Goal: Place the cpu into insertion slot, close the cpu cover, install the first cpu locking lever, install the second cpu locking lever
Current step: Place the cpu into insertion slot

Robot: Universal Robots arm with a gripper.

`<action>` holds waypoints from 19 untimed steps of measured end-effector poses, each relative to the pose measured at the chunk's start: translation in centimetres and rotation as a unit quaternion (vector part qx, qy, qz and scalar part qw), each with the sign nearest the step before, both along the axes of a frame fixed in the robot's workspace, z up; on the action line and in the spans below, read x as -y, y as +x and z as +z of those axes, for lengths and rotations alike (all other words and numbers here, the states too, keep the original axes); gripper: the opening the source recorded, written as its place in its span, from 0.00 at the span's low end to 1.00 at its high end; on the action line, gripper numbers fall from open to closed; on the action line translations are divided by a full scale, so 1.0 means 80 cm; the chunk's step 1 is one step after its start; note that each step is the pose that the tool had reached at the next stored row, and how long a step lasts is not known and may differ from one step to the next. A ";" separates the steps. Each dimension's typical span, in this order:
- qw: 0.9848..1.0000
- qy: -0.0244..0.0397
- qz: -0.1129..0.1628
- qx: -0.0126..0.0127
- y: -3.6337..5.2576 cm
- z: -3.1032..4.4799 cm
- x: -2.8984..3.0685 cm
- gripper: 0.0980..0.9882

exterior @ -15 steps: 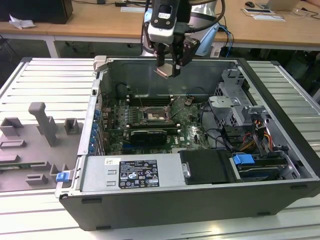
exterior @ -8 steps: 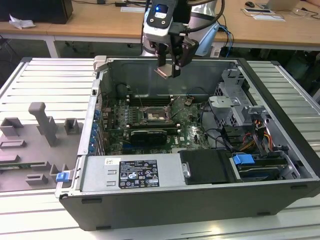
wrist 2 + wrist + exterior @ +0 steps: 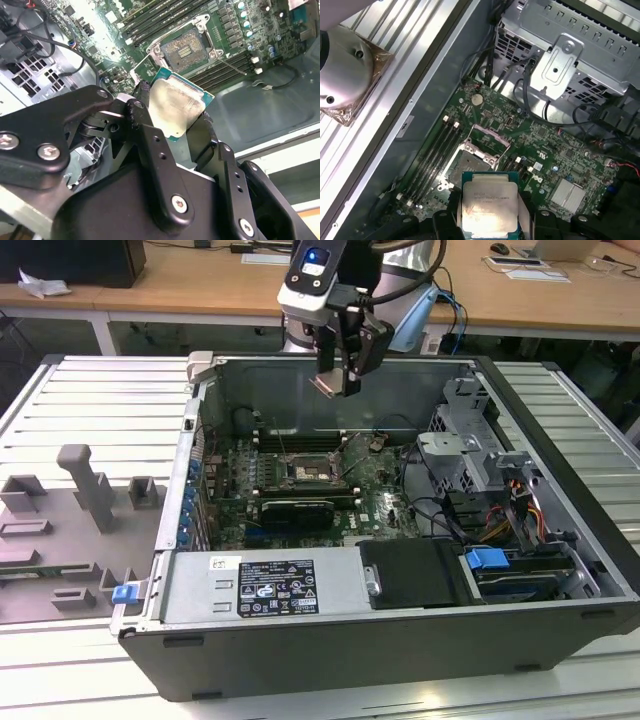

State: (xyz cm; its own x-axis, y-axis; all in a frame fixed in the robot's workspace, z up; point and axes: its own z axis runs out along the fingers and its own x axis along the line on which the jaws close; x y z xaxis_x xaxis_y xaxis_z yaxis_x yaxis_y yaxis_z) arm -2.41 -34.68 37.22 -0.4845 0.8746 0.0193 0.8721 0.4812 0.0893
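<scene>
Pincer [image 3: 335, 380] hangs over the open computer case [image 3: 400, 640], well above the motherboard [image 3: 545, 145]. Its 2 black fingers [image 3: 150, 135] are clamped on the cpu [image 3: 175, 107], holding it by 2 opposite edges, with the metal top towards both wrist views. Below the pincer, well apart from the cpu, the insertion slot [image 3: 470, 165] lies bare with its contacts exposed. The cpu cover [image 3: 490, 135] is swung open at the slot's right edge in the exterior view.

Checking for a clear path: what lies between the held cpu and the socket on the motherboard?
Nothing. In the second wrist view the cpu, clamped in the end effector, hangs clear of the bare socket, with only air between.
</scene>
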 end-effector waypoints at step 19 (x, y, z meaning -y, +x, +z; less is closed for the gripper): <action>0.995 0.000 -0.098 0.000 0.000 -0.0014 0.0000 0.49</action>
State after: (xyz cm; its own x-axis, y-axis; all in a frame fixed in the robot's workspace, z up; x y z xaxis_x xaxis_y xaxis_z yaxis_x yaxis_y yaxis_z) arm -2.43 -34.68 37.11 -0.3040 0.9525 0.0194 0.9494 0.3011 0.0893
